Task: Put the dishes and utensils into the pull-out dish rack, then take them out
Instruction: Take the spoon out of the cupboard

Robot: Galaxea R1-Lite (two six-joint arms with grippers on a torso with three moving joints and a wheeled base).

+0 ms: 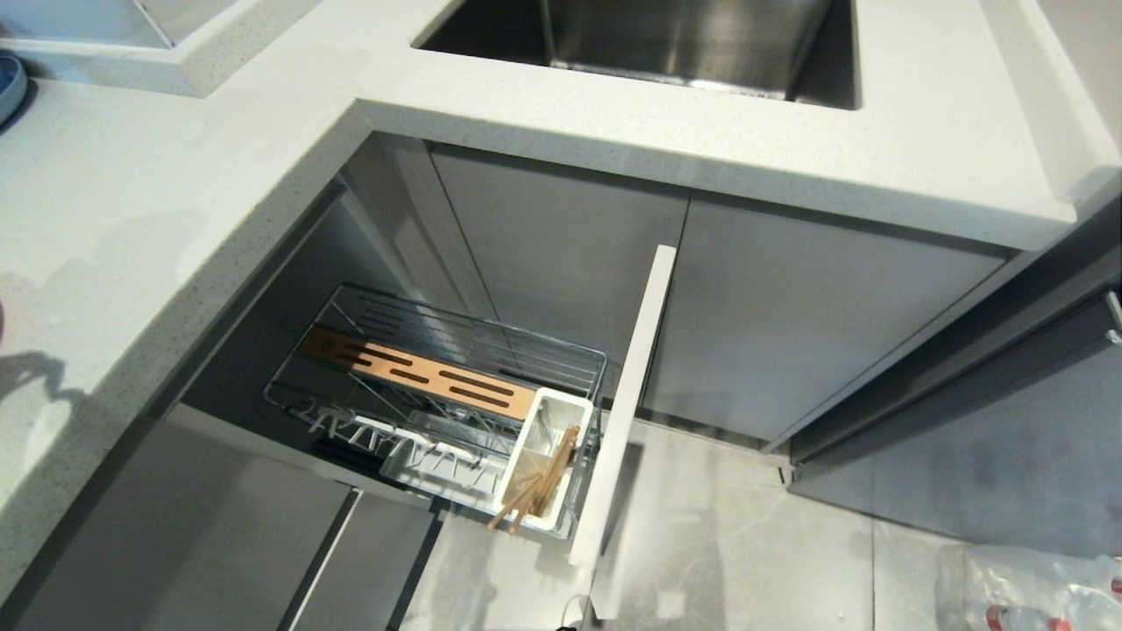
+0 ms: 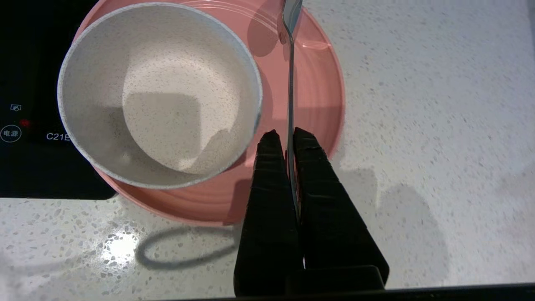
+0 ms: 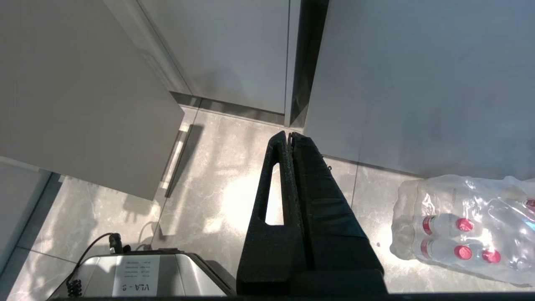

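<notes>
The left hand is clamped on the slim grey spoon, whose handle runs out between the two black fingers toward 12 o'clock in the left wrist view, its far end over the pale-pink plate. The plate lies flat on the speckled white table, and the white bowl sits on it, toward its 9 o'clock side, just beside the spoon handle. A black cooktop panel borders the plate at 9 o'clock.

In the head view neither arm shows. The pull-out dish rack stands drawn out from under the table, its pale front panel at its 3 o'clock end. The chopsticks lean in the white utensil caddy, beside the brown wooden insert. A steel sink lies at 12 o'clock.

The right hand hangs with fingers pressed together over the tiled floor, near a wrapped pack of bottles
</notes>
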